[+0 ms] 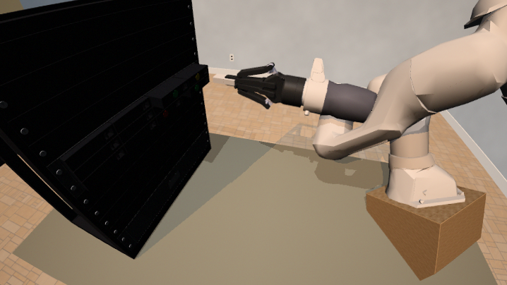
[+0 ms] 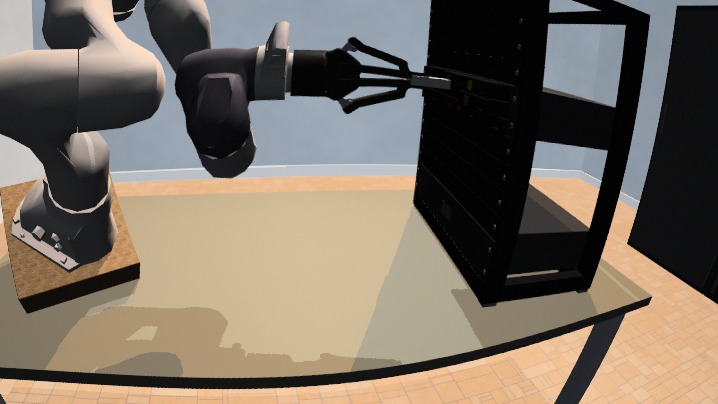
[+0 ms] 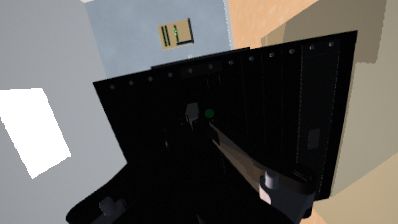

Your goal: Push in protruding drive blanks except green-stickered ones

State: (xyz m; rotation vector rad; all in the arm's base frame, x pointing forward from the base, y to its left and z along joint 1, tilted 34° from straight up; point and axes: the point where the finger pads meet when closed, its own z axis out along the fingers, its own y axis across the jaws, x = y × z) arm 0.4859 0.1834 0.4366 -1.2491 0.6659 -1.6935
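The black rack (image 1: 106,46) (image 2: 522,150) (image 3: 270,100) stands upright. In the top view, dark drive blanks (image 1: 161,97) stick out in the upper row toward the rack's far side. Stickers show there: yellow (image 1: 197,76) (image 2: 469,84), green (image 1: 196,87) (image 2: 465,99) (image 3: 209,113) just below it, another green (image 1: 175,93) and red (image 1: 164,113). How far each blank sticks out is too dark to tell. My gripper (image 1: 224,78) (image 2: 431,81) (image 3: 194,111) holds a pale bar, its tip just in front of the blanks at the yellow sticker's height, with a small gap in the top view.
The rack stands on the table (image 1: 248,212) (image 2: 276,251), across from the arm's wooden base block (image 1: 460,226) (image 2: 75,288). The rack's frame is open at the side, with dark units inside. A dark cabinet (image 2: 672,150) stands on the floor behind the rack.
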